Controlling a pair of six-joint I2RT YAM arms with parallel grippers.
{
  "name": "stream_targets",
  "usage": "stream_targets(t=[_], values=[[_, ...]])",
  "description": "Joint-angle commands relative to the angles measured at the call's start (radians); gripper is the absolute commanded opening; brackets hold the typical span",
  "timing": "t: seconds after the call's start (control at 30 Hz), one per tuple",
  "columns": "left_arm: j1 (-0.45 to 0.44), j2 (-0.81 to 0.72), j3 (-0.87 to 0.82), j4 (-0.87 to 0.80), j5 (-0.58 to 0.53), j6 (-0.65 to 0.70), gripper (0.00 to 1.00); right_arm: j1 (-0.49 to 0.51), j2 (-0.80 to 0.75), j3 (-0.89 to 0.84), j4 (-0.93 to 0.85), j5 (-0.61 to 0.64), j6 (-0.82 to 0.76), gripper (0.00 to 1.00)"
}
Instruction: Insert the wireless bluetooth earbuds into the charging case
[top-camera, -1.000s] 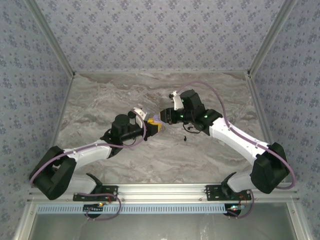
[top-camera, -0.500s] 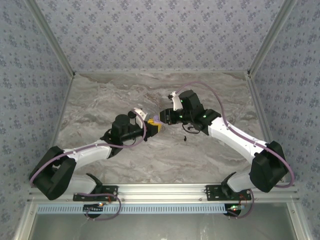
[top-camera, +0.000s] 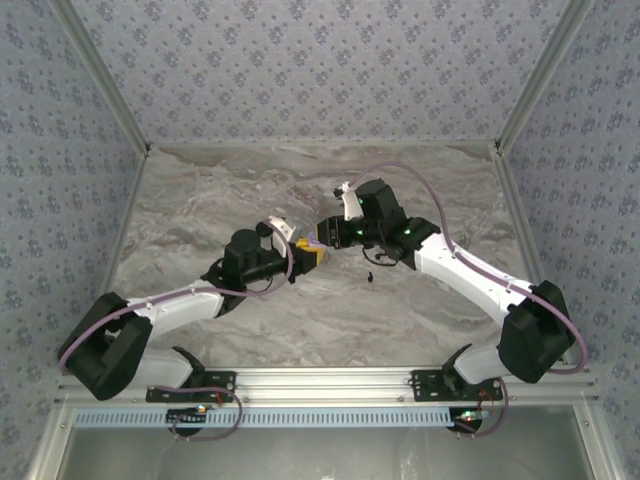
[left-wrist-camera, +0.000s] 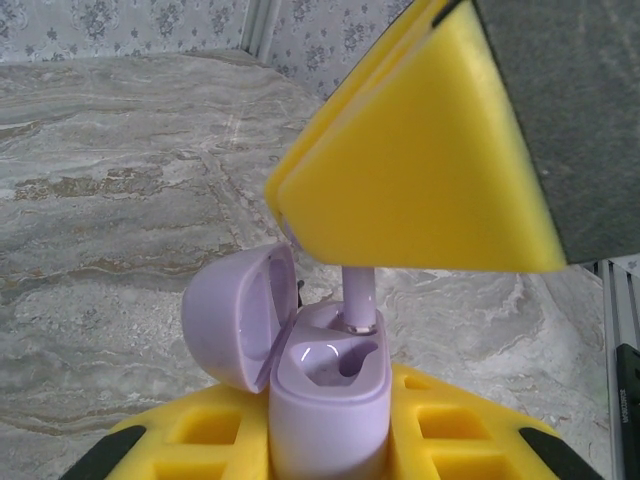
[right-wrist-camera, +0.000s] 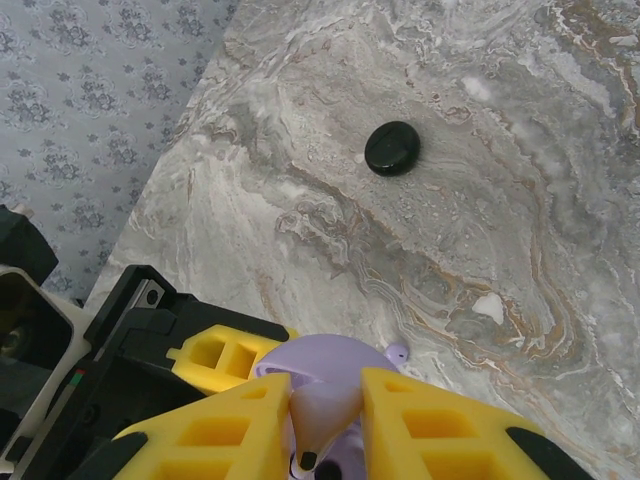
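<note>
One earbud (left-wrist-camera: 358, 300), one case (left-wrist-camera: 330, 405), one puck (right-wrist-camera: 391, 148)

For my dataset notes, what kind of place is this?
Likely a purpose-built robot test booth, not a home: patterned panels wall in a marble-look table on three sides, and a left arm and right arm are bolted to an aluminium rail.

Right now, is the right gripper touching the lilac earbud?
Touching. The right wrist view shows the lilac earbud pinched in the right gripper, with its yellow fingers pressed against both sides and no gap.
</note>
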Motion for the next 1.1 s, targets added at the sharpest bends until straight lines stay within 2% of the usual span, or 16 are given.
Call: stream_targets(t=[0.0, 1.07], values=[[-0.005, -0.031, 0.038, 0.015, -0.006, -0.003, 0.25, 0.01, 0.005, 0.031, -0.027, 0.02, -0.013, 0.26], [-0.006, -0.057, 0.04, -0.073, -0.051, 0.044, 0.25, 0.014, -0.003, 0.039, -0.052, 0.039, -0.021, 0.26]])
